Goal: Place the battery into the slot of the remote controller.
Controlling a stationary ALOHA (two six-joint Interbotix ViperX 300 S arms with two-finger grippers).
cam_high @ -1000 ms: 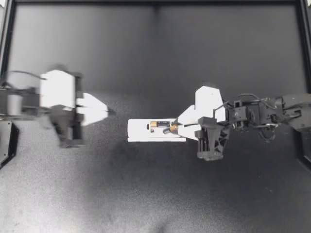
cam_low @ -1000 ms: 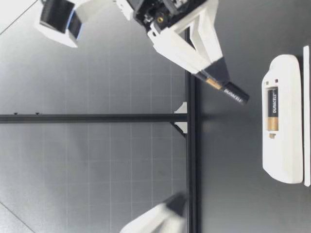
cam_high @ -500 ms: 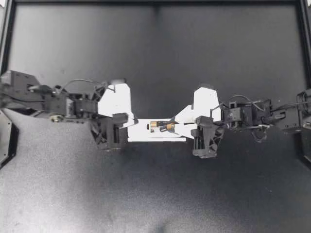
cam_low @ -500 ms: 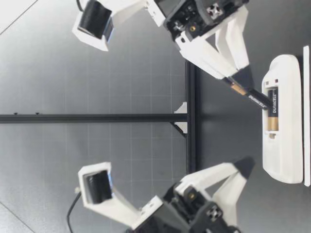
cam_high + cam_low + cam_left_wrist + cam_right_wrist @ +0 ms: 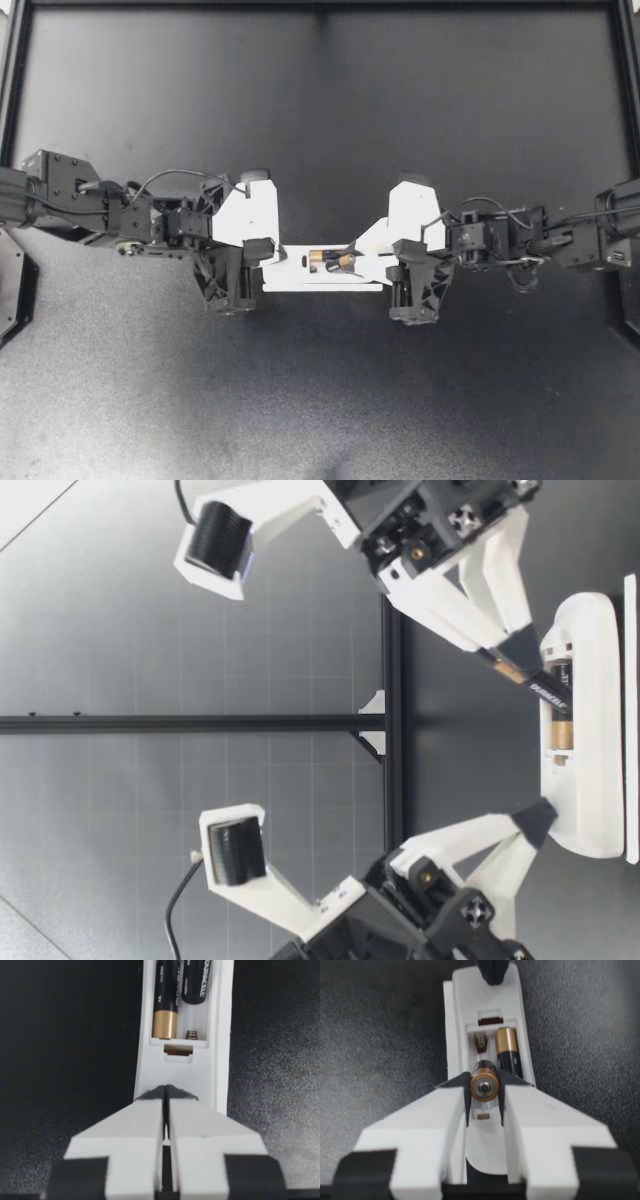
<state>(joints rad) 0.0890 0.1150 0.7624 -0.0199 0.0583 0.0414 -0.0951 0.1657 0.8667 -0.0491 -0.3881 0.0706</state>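
Top view: right gripper (image 5: 350,259) clamped on black-and-copper cylindrical battery (image 5: 484,1086), nose tipped into white plastic remote controller (image 5: 300,281) slot (image 5: 481,1042) | left gripper (image 5: 283,257) pinched closed, tips on remote's end | neighbour cell (image 5: 507,1052) seated (fully) | todo: lay flat, release

left gripper (image 5: 166,1091): fingers pressed together, tips over near end of remote controller (image 5: 212,1077) | slot (image 5: 195,1019) open ahead | seated battery (image 5: 166,1007) | second battery (image 5: 196,982) beside it | spring (image 5: 192,1035) bare

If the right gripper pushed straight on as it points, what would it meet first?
Probably the empty slot of the remote controller: the battery in my right gripper points into it, beside the seated battery. Depth unclear.
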